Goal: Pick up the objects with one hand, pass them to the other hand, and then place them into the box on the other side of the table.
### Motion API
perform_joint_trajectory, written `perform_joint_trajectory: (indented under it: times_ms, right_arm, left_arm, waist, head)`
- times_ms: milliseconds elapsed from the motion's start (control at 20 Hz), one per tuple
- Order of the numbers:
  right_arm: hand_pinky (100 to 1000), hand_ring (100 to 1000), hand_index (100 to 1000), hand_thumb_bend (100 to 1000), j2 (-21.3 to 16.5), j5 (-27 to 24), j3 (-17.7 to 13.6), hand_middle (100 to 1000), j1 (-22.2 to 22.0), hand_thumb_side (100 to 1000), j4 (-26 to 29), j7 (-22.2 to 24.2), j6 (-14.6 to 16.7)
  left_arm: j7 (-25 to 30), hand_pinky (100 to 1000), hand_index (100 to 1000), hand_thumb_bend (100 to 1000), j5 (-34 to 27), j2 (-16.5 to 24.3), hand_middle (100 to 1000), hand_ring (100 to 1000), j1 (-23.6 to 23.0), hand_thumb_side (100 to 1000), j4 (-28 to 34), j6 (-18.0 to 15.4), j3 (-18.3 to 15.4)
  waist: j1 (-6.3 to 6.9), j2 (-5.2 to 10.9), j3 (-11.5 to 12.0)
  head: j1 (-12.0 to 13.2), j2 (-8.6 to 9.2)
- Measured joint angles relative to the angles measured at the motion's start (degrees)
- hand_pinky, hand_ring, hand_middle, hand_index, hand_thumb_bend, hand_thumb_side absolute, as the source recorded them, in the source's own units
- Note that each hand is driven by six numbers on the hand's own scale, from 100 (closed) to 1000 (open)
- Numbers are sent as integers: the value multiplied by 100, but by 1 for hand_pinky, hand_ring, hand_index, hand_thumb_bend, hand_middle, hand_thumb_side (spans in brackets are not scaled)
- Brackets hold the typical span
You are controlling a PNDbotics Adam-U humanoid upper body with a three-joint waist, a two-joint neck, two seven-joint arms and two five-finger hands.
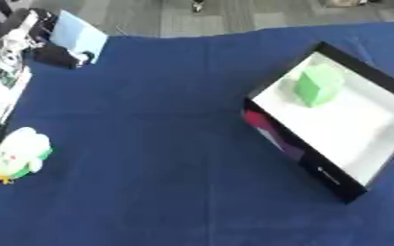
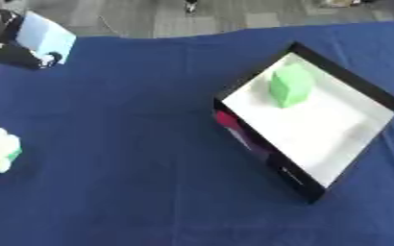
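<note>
A black-walled box (image 1: 294, 144) with a white floor lies askew on the right of the blue table. Inside it, toward the far end, stands a green block (image 1: 319, 85). On the left edge of the table lies a white and green toy (image 1: 18, 154) with small orange and red marks. Only my left hand shows in the views.
At the far left corner are a light blue card (image 1: 77, 36) and my black and white left hand and arm. The blue cloth (image 1: 150, 144) spreads between the toy and the box. Grey floor lies beyond the far edge.
</note>
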State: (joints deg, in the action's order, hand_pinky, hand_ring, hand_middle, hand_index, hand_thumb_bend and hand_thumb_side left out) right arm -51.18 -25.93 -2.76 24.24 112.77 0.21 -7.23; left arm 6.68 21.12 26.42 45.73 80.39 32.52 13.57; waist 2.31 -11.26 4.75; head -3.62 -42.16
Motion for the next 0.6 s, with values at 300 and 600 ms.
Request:
perform_joint_trajectory:
  times_ms: [300,600]
  right_arm:
    - [994,994,967,344,84,340,308,919,256,145,77,493,9]
    - [990,995,963,381,205,766,649,923,477,132,97,944,44]
  left_arm:
    - [-492,769,491,100,-91,-276,594,738,-258,114,249,-447,45]
    - [-978,767,484,100,-19,-545,579,735,-464,158,326,-927,77]
  waist:
    - [-30,0,22]
    - [-93,7,27]
  head:
    - [-83,-1]
    - [-184,-7]
